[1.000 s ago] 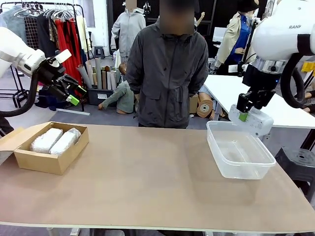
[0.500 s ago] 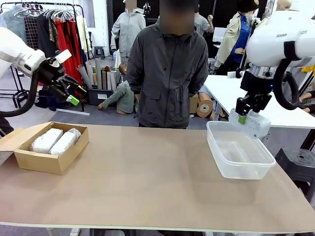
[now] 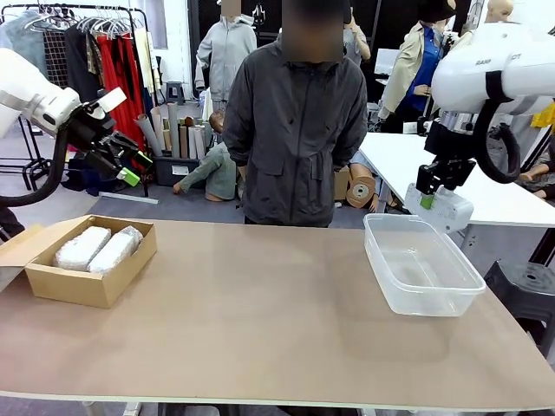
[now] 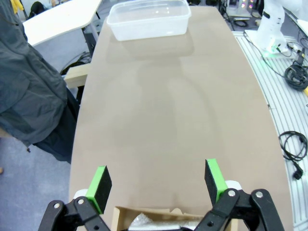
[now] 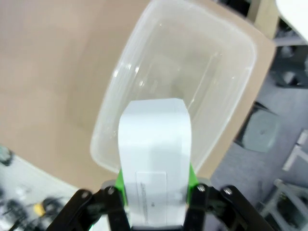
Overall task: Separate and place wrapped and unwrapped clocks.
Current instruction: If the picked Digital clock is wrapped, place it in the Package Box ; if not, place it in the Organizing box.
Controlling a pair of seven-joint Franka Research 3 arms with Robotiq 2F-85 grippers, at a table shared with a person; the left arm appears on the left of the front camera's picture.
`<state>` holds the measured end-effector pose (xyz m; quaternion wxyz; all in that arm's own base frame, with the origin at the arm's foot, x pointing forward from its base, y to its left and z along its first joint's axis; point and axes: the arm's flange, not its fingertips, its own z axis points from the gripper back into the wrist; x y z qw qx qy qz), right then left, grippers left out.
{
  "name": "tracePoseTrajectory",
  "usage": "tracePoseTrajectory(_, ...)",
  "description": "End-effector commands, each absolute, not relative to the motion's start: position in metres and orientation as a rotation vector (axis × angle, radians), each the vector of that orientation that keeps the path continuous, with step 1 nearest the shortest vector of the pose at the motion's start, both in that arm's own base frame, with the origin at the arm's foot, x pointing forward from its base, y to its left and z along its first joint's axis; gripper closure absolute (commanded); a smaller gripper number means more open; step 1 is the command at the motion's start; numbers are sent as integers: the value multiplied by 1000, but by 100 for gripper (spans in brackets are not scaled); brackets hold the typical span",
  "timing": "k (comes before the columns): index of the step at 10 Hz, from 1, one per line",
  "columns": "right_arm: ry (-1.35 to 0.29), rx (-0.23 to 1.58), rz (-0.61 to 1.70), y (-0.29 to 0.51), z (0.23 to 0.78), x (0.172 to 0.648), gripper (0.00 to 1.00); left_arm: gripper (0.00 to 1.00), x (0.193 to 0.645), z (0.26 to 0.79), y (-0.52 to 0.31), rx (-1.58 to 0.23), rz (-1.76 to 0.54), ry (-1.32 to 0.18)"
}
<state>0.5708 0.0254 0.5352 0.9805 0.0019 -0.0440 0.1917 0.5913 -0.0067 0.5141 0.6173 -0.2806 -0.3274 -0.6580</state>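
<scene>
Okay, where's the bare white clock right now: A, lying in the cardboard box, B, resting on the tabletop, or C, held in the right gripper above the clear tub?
C: the right gripper is shut on the bare white clock, above the clear tub.

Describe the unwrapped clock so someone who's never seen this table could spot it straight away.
Find the clear plastic tub at the right end of the brown table. Just above its far edge, the right gripper is shut on a smooth bare white block, the unwrapped clock. The two wrapped clocks lie bubble-wrapped in the cardboard box at the left end.
</scene>
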Motion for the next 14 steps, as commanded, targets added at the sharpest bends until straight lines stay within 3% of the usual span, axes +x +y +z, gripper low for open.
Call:
tracePoseTrajectory(1,-98,45,375,14,529,602,100,0,589,515,-6,-648,-1520,-749)
tracePoseTrajectory(6,-115,50,332,-2,475,643,100,0,589,515,-6,-648,-1520,-749)
tracePoseTrajectory(14,-143,-54,344,10,386,629,100,0,589,515,-6,-648,-1520,-749)
